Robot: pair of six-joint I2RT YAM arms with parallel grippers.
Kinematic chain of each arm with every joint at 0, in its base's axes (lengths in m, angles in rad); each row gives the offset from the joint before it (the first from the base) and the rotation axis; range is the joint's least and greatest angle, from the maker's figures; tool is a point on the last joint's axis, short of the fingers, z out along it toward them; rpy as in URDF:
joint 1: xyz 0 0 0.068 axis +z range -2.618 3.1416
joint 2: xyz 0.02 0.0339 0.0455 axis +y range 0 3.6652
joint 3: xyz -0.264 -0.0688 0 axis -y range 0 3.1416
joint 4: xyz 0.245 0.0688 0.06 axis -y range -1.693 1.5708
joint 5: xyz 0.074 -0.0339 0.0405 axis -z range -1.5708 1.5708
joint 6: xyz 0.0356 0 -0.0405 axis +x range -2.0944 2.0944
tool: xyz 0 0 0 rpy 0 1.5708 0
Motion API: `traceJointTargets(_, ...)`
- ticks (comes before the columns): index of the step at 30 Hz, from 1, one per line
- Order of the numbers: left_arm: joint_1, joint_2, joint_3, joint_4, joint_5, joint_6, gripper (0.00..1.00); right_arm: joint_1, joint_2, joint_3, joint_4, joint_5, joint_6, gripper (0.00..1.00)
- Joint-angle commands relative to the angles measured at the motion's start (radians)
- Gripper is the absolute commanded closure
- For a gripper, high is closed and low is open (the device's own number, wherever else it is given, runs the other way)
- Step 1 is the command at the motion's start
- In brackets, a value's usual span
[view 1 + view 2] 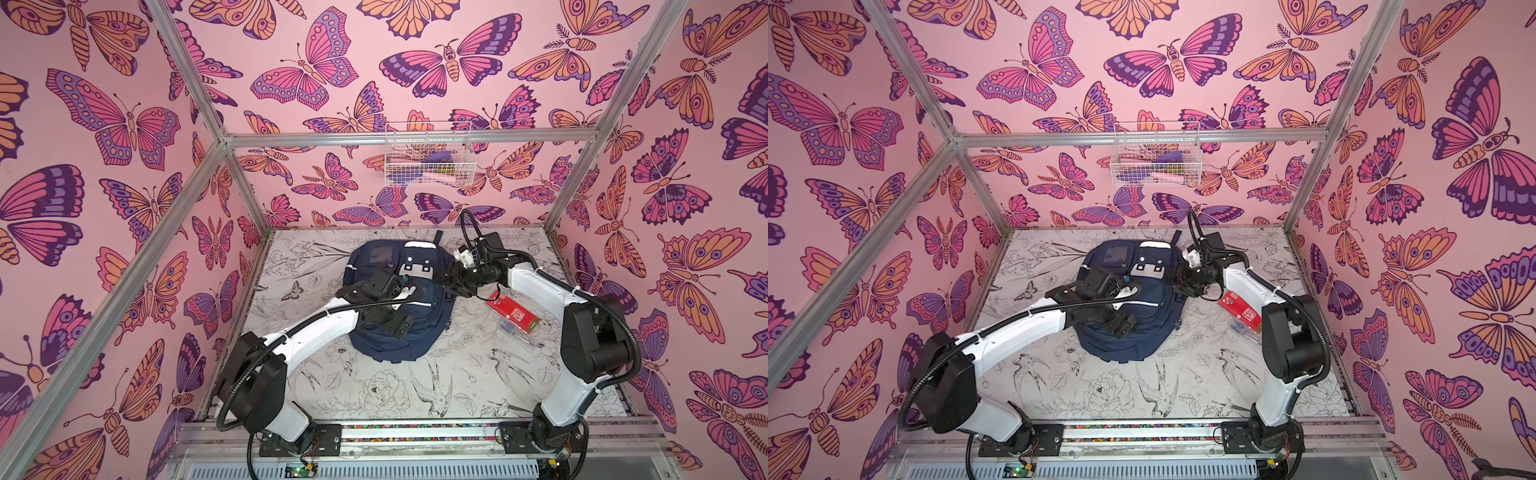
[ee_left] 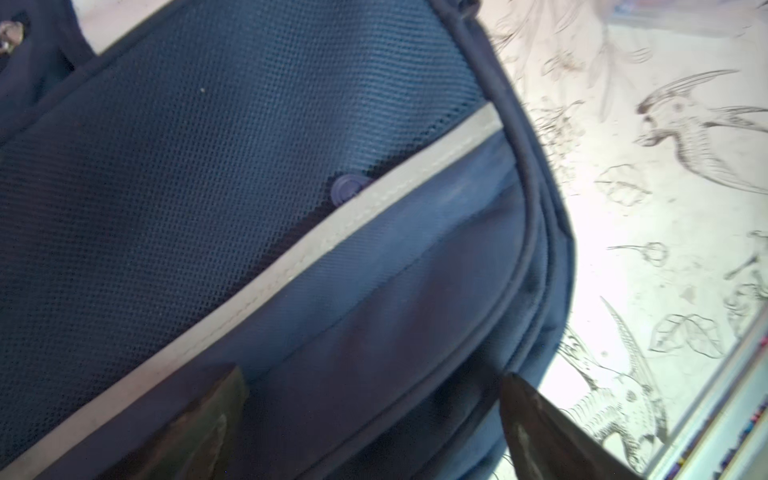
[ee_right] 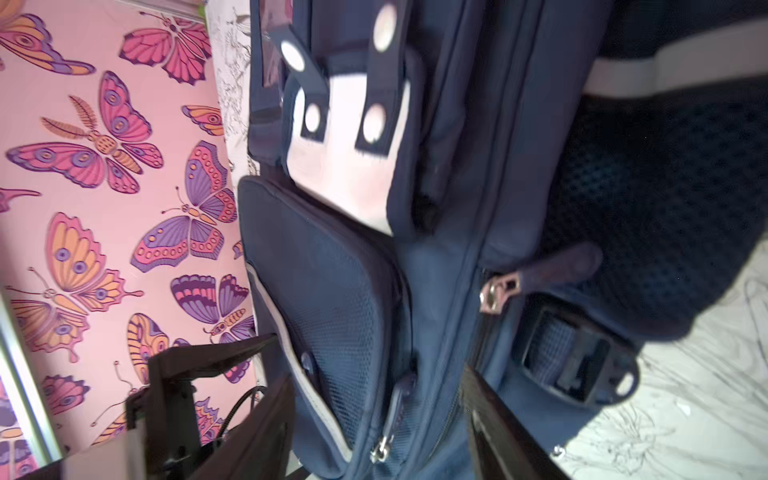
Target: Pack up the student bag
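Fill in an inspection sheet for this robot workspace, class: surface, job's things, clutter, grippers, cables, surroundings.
Surface: white table printed with black flower and bird drawings.
Job's things: large navy blue fabric backpack lying flat mid-table, white patch facing up.
Clutter: flat red packet right of the backpack, with a clear plastic case beside it; its contents are too small to tell.
Grippers: left gripper open over the backpack's lower front; right gripper astride the backpack's side, jaws apart, grip unclear.
Cables: black corrugated hoses along both arms; one loops over the backpack.
Surroundings: pink butterfly-print walls, aluminium frame bars, white wire basket on the back wall holding purple and pink items.
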Motion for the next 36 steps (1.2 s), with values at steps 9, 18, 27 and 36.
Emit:
traceJointTargets(9,-0.001,0.026,0.031,0.029,-0.156,-0.012,0.49,-0.005,0.08,0.078,0.066,-0.106,-0.016,0.36)
traceJointTargets(18,-0.001,0.043,0.017,0.046,-0.154,0.005,0.37,-0.006,0.103,0.052,0.075,-0.122,-0.027,0.36)
traceJointTargets(27,0.0,0.006,0.029,0.057,-0.135,-0.028,1.0,-0.005,0.139,0.021,0.096,-0.205,-0.05,0.36)
traceJointTargets(36,0.014,-0.041,-0.001,0.076,-0.087,-0.087,1.0,-0.005,0.055,-0.126,0.27,-0.302,0.012,0.37)
